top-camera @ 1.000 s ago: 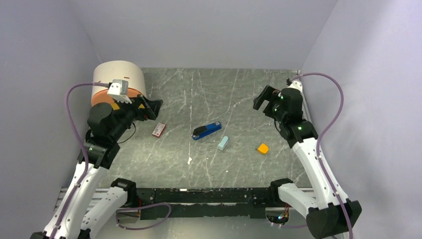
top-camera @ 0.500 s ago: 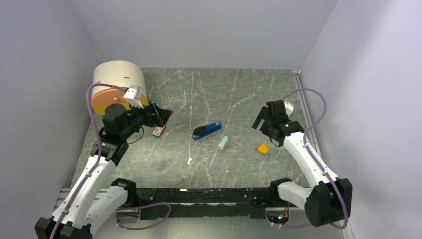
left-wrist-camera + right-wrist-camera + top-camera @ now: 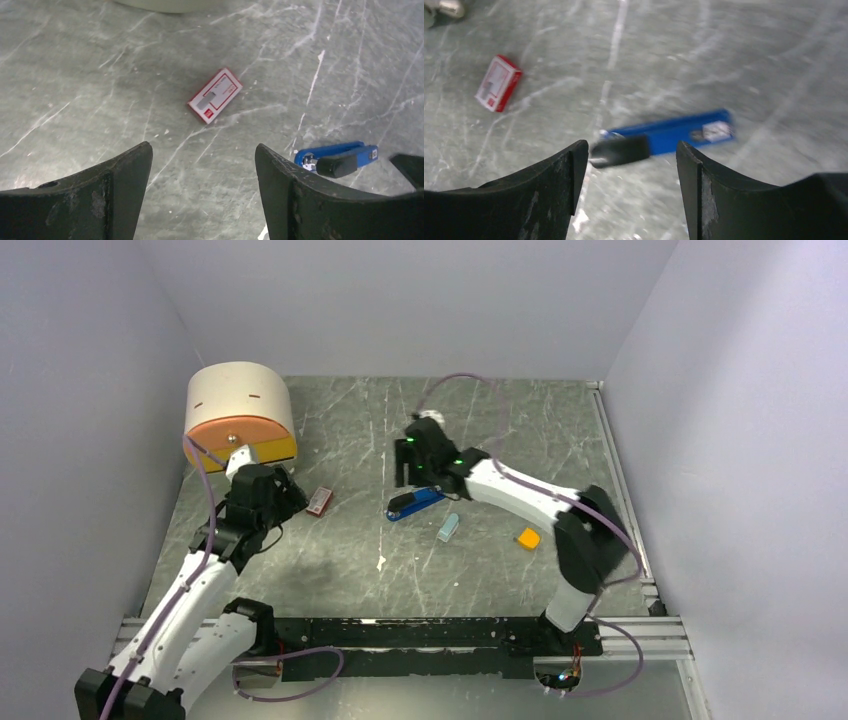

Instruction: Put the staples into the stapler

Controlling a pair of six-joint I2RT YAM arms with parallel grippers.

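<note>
While both arms are on approach, I have nothing gripped. Stapler point(image 3: 416, 503) lies flat mid table point(image 3: 500, 420), long axis diagonal: black end near-left, blue tail far-right. Right gripper point(image 3: 630, 150) hovers over the black end, jaws wide, empty; next move is to drop square across its narrow width. Left gripper point(image 3: 202, 150), wide and empty, faces the staples box point(image 3: 215, 95), left of the stapler.

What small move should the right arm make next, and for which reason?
Probably lower the right gripper onto the stapler and close on it. Its jaws stand open above the stapler, whose black end lies right between them in the wrist view. The left gripper, open too, faces the staples box.
</note>
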